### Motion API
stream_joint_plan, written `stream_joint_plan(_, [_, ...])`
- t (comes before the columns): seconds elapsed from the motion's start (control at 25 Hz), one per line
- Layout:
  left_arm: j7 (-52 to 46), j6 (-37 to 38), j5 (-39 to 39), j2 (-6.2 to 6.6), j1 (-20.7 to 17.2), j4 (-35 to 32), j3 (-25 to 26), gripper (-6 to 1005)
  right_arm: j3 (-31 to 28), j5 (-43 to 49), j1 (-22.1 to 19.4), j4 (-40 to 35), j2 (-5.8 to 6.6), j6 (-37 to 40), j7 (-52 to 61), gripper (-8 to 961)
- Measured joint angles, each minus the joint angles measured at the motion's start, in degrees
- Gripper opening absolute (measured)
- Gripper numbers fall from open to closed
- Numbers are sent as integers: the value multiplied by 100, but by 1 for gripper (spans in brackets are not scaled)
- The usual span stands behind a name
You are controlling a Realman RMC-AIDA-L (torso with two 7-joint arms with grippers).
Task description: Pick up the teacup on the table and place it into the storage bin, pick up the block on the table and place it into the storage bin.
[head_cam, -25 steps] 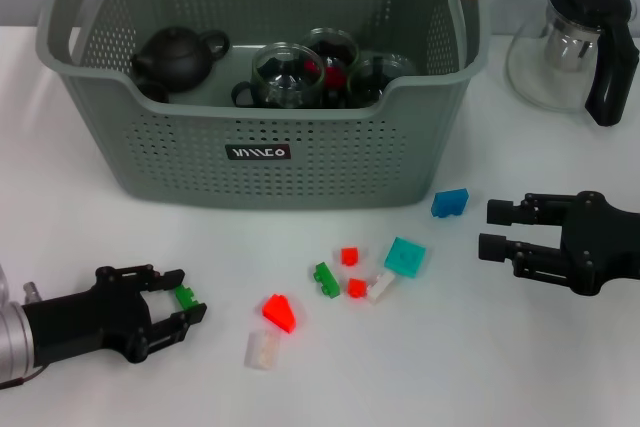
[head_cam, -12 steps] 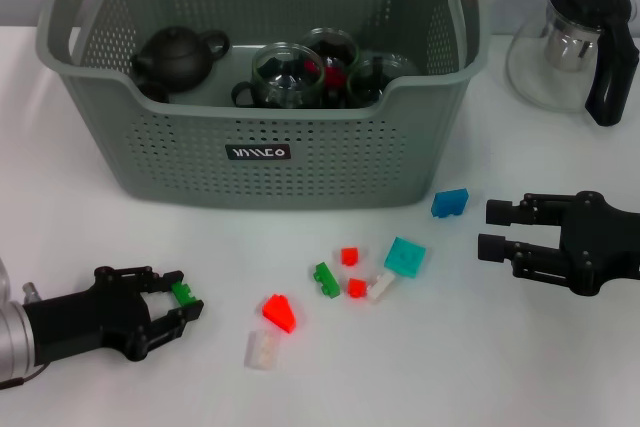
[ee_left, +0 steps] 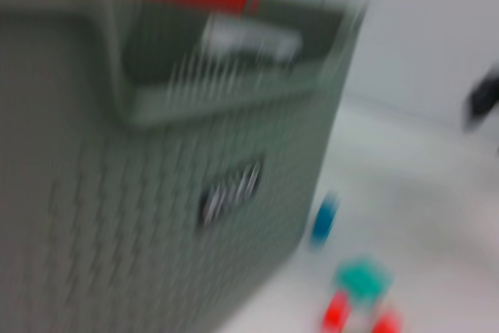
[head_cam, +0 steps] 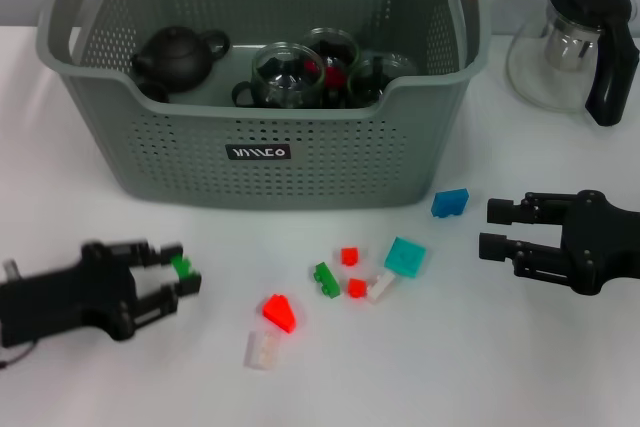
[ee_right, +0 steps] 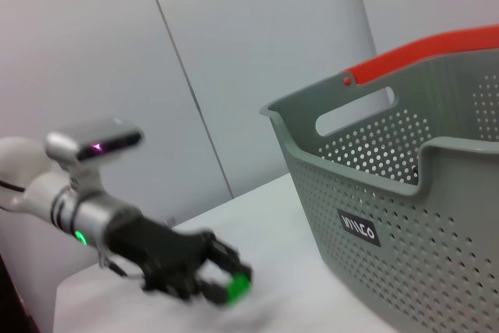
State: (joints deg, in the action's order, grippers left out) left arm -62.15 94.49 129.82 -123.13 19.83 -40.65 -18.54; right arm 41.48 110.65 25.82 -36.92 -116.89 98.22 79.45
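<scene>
From the head view, we see the left gripper [head_cam: 172, 280] at the near left of the white surface [head_cam: 80, 217], pinching a small green block [head_cam: 183, 267] between its fingers. The storage bin [head_cam: 262, 152] stands at the far centre, well apart from that gripper, with a black teapot [head_cam: 178, 55] and glass teacups [head_cam: 290, 75] already inside. More loose blocks lie near the middle of the surface: a red block [head_cam: 279, 312], a teal block [head_cam: 405, 256] and a blue block [head_cam: 450, 202] just in front of the bin. The right gripper [head_cam: 508, 231] rests at the near right, its fingers spread and holding nothing. A glass kettle [head_cam: 572, 45] sits at the far right.

In the left wrist view, we make out the bin wall with its label, and the blue and teal blocks beyond; the gripper's own fingers do not show.

In the right wrist view, we see the left gripper far off, closed on the green block, with the bin to its right.

We judge the block light, stiff and smooth plastic, so a firm pinch across its flat opposite sides should carry it without slipping.
</scene>
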Motion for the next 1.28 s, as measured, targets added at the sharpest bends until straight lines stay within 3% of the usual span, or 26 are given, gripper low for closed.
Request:
stream_joint_plan(0.12, [-133,1260,-208,238,220,-2,627,401,6,0,2,0,0,-4,0,535])
stream_joint_plan(0.24, [-775,1966,-577,430,571,12,1114,401,21,0,8,0,-4,-9,-2,535])
stream_joint_plan(0.4, [-1508,1946,-1045,511,863,-53,1131,402,36,0,10,0,-16,-4,-8,535])
stream_joint_plan(0.56, [-2641,1514,-1225,673,1572,-270,993,402,42,0,11,0,-22,15,-32,535])
stream_joint_plan(0.64, [-3371,1011,-1194,769,2070,-575,460,402,46,1,10,0,-25,19,-40,535])
stream_joint_plan(0.72, [-3577,856,-1188,783,2192,-713,212,402,49,8,10,0,-25,20,-41,534])
stream_joint_plan(0.8, [-4070,348,-1141,787,2388,-1087,-453,402,51,15,9,1,-27,21,-42,534])
stream_joint_plan(0.84, [-4563,-315,-1017,761,2465,-1460,-1244,402,52,16,-2,0,-29,7,-47,534])
stream_joint_plan(0.88, [-4563,-315,-1017,761,2465,-1460,-1244,402,52,16,-2,0,-29,7,-47,534])
stream_joint_plan(0.96, [-5008,-1094,-804,703,2483,-1781,-2110,402,53,17,-14,0,-33,-23,-56,534])
stream_joint_plan(1.04, [-5206,-1569,-630,632,2485,-1902,-2651,401,53,18,-26,1,-35,-41,-63,534])
stream_joint_plan(1.28, [-5380,-2372,-135,433,2540,-1897,-3449,401,33,18,-7,1,-36,-45,-63,534])
